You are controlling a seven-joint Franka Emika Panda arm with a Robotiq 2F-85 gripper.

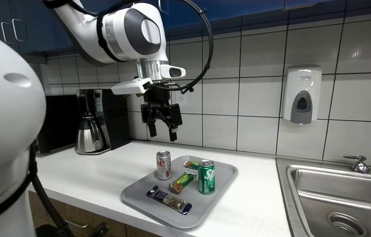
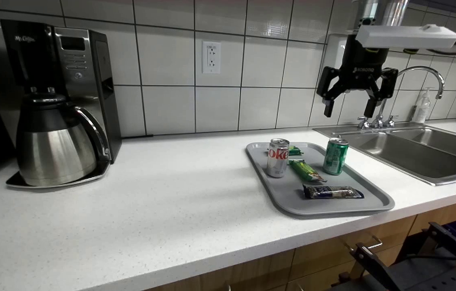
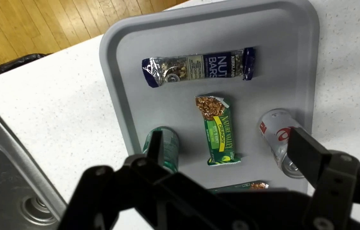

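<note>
The jaws hang wide apart above the tray (image 3: 167,105), holding nothing. In the wrist view the green snack bar (image 3: 220,134) shows in the gap between them, lying well below. Beneath the jaws, a green can (image 1: 207,180) stands upright toward the sink (image 1: 290,197) and a silver can (image 1: 163,167) upright on the opposite side. Another green bar (image 2: 296,151), partly hidden in that view, and a dark blue nut bar (image 3: 199,67) share the tray.

The step in hand looks like a hover, with no grasp made; a move down from here would call for keeping the spread jaws clear of both cans.

The tray rests on a speckled white worktop (image 2: 151,210) that runs from the sink, past the jaws, to a coffee maker (image 2: 62,109). Behind the jaws rises a white tiled wall (image 1: 220,95) with a soap dispenser (image 1: 303,92), under blue cupboards (image 1: 244,7).
</note>
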